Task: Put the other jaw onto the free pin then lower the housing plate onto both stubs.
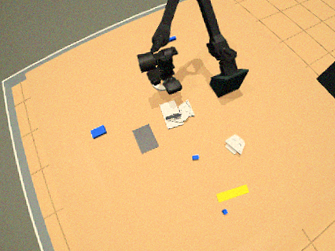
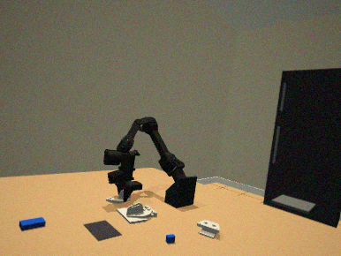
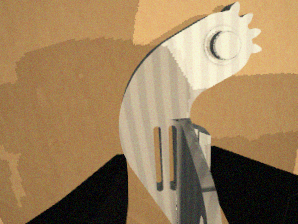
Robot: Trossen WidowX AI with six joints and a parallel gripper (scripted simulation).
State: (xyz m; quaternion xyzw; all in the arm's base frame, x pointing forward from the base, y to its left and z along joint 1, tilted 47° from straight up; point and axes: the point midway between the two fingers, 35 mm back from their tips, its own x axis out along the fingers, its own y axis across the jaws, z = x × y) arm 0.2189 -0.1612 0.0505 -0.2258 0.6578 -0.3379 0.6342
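The loose white jaw (image 3: 160, 100) (image 1: 158, 86) (image 2: 114, 199) lies flat on the floor, its gear teeth and pin hole at the upper right in the wrist view. My gripper (image 3: 165, 160) (image 1: 169, 84) (image 2: 125, 191) is down over its slotted lower end, and the black fingers touch it on both sides. The white base (image 2: 146, 220) with the seated jaw (image 1: 173, 115) (image 2: 134, 208) lies just in front of the gripper. The white housing plate (image 1: 235, 144) (image 2: 208, 228) lies apart, to the right of the base.
A grey mat (image 1: 145, 138) (image 2: 102, 229) lies left of the base. A blue block (image 1: 98, 131) (image 2: 32, 223), two small blue cubes (image 1: 195, 157) (image 1: 225, 212) and a yellow bar (image 1: 233, 193) lie scattered. The arm's base (image 1: 229, 82) stands at the back. A black cabinet (image 2: 305, 146) is at the right.
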